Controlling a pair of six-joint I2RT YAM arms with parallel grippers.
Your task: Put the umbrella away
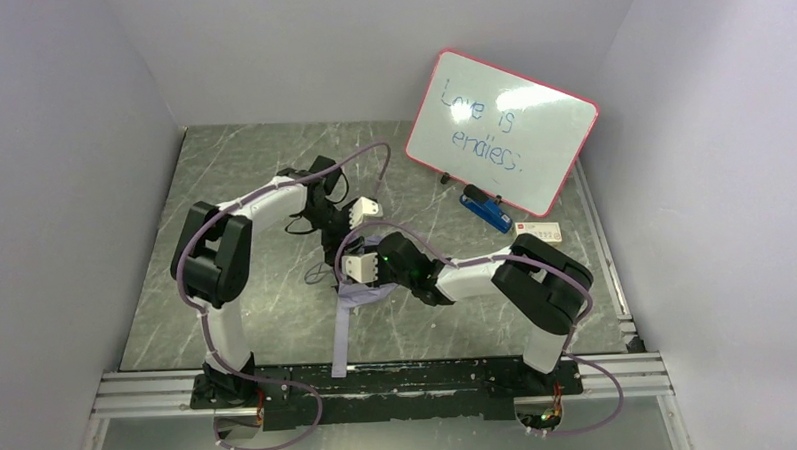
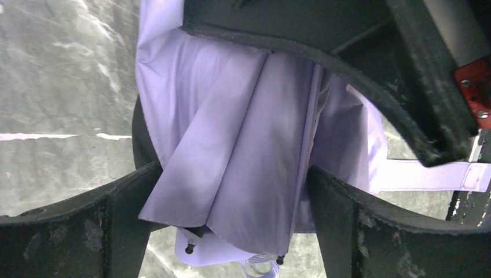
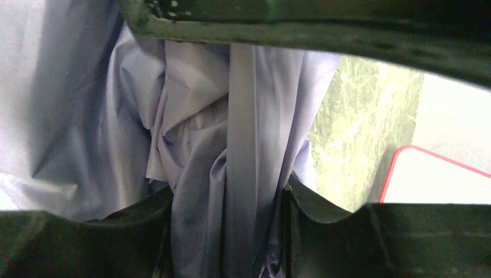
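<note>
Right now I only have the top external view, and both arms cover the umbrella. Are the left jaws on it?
Observer: Not clamped, as far as I can tell. In the left wrist view the left gripper has its jaws wide apart, and folds of the umbrella fill the gap.
Operator: Right side?
Observer: In the right wrist view the right gripper is closed on a bunched pleat of the fabric.
Operator: Ribs folded in?
Observer: Two black rib tips poke out below the fabric's edge, in the left wrist view.
</note>
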